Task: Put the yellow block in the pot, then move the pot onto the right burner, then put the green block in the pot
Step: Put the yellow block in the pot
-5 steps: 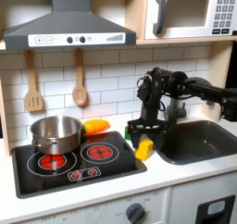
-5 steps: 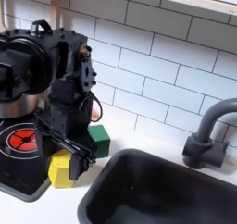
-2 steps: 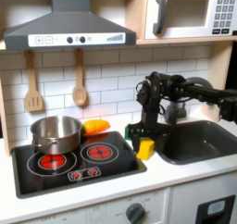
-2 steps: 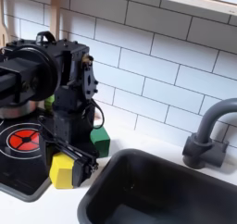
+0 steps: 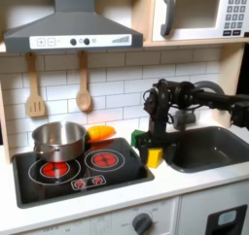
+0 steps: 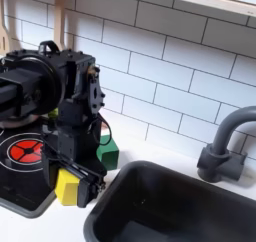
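**Two blocks sitting by the stove edge, arm right down on the yellow one**

Two small blocks sit at the right edge of the toy stove [image 5: 58, 185] in the first exterior view. The yellow block [image 5: 153, 156] is the nearer one, right by the sink [image 5: 206, 150]. The green block [image 5: 140, 138] is just behind it, toward the tiled wall.

The arm reaches in from the first exterior view's right and bends straight down. Its jaws [image 6: 76, 181] are down at the yellow block [image 6: 67, 187], with a black finger on each side of it in the second exterior view. So they look closed around it, though I can't tell whether the block is off the stove surface or resting on it. The green block [image 6: 107, 153] peeks out just behind the arm, on the second exterior view's right of it.

The pot [image 5: 59, 138] is on the left burner in the first exterior view, well apart from both blocks. The right burner [image 5: 104, 159] lies between the pot and the blocks. An orange-yellow rounded piece [image 5: 99, 133] lies just right of the pot, behind the right burner.
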